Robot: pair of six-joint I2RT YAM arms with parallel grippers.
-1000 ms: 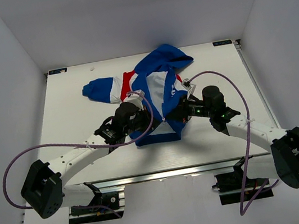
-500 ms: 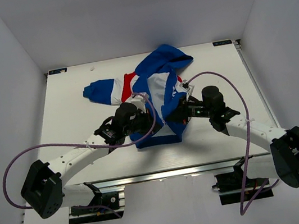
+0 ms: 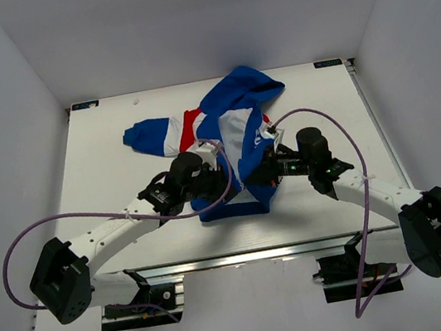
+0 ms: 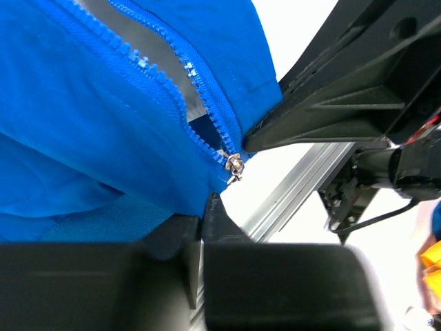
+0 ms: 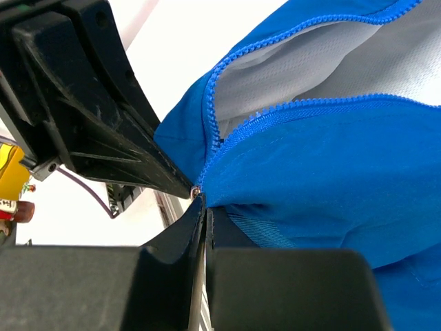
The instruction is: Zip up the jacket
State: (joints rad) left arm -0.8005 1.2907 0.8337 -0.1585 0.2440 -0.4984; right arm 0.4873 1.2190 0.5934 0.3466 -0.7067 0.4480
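- Two pinches: left claw (image 4: 204, 205) and right claw (image 5: 207, 208) both closed on jacket (image 3: 236, 129) hem (image 3: 240, 207) beside zipper slider (image 4: 235, 164).
- We want hem taut, then one claw regrips slider, pulls toward hood (image 3: 245, 84).

The jacket (image 4: 103, 110) is matt cloth, zipper pull (image 4: 235, 165) shiny metal.

The white table (image 3: 114, 182) carries a blue, white and red jacket (image 3: 234, 121), spread at its centre toward the far edge, one sleeve (image 3: 153, 134) stretched left. A black tag (image 3: 85, 105) marks its far left corner.
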